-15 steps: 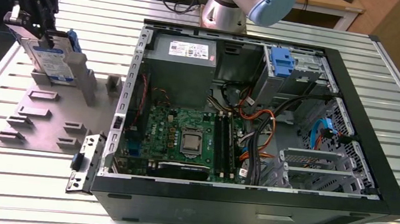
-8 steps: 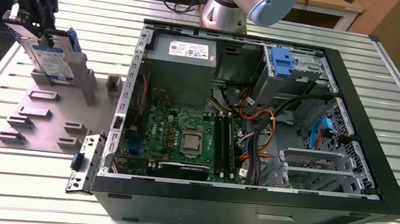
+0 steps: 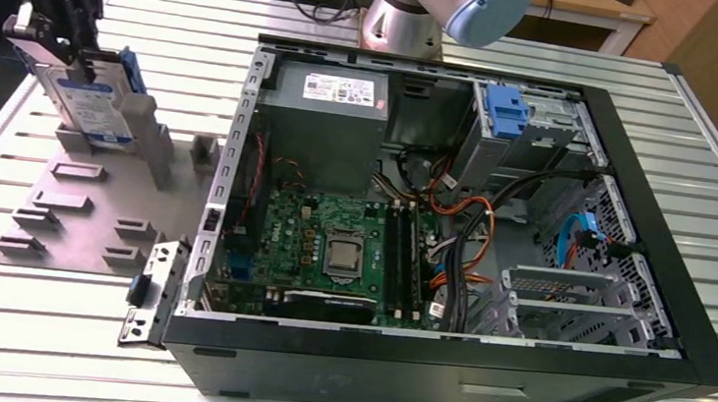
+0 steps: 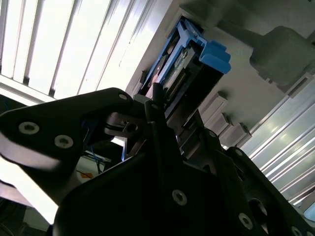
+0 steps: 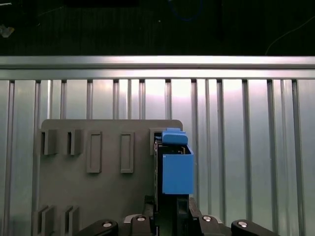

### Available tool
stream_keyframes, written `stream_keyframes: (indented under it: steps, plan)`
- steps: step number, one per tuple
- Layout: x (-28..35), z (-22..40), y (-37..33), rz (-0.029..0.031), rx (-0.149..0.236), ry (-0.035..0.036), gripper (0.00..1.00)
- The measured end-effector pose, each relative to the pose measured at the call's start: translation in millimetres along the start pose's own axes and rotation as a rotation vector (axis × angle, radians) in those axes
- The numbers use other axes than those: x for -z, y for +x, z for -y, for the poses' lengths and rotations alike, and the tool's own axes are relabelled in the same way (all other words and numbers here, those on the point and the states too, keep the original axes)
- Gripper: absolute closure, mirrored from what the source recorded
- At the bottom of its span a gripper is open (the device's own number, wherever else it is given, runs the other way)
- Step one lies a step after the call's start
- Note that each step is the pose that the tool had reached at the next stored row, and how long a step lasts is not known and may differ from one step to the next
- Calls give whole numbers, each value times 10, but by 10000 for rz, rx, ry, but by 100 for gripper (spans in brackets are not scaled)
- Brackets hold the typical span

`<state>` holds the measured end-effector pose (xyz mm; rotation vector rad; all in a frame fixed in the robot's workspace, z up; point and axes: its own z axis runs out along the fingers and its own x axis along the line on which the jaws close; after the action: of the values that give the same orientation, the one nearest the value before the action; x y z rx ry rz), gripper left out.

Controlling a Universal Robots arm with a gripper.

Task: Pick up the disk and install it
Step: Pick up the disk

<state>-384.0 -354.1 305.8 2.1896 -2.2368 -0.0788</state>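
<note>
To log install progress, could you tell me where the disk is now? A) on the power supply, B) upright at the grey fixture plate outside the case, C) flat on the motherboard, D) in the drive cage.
B: in the exterior view the disk stands upright at the grey fixture plate, to the exterior view's left of the open case, with the gripper at its top.

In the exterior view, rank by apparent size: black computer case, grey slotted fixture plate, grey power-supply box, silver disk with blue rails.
black computer case
grey slotted fixture plate
grey power-supply box
silver disk with blue rails
The last two look close; the disk stands upright, so unsure.
</note>
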Motion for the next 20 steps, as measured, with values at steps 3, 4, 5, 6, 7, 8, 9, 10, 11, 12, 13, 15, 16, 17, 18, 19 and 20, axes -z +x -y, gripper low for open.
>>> stream_keyframes:
  steps: [3,4,5,6,7,8,9,10,11,12,13,15,16,17,18,19,20]
  plan:
    - [71,-3,-2,1,0,1,65]
    - [94,-4,-3,0,0,1,65]
    - [115,-5,-3,1,0,2,65]
    - [136,-6,-4,0,1,1,65]
    - [152,-7,-4,1,0,0,65]
    - [157,-7,-4,2,0,2,65]
    - [156,-6,-4,2,1,3,65]
    - [156,-6,-4,2,1,4,65]
    - [157,-7,-4,2,1,3,65]
    - [158,-7,-4,1,0,3,65]
    - [159,-7,-4,1,0,2,65]
    - [180,-8,-5,-2,0,-2,65]
    - [185,-8,-5,0,1,1,65]
    - [190,-8,-5,1,0,2,65]
    - [199,-9,-5,0,0,0,65]
    - [206,-9,-6,0,0,1,65]
    - [205,-9,-6,2,1,4,65]
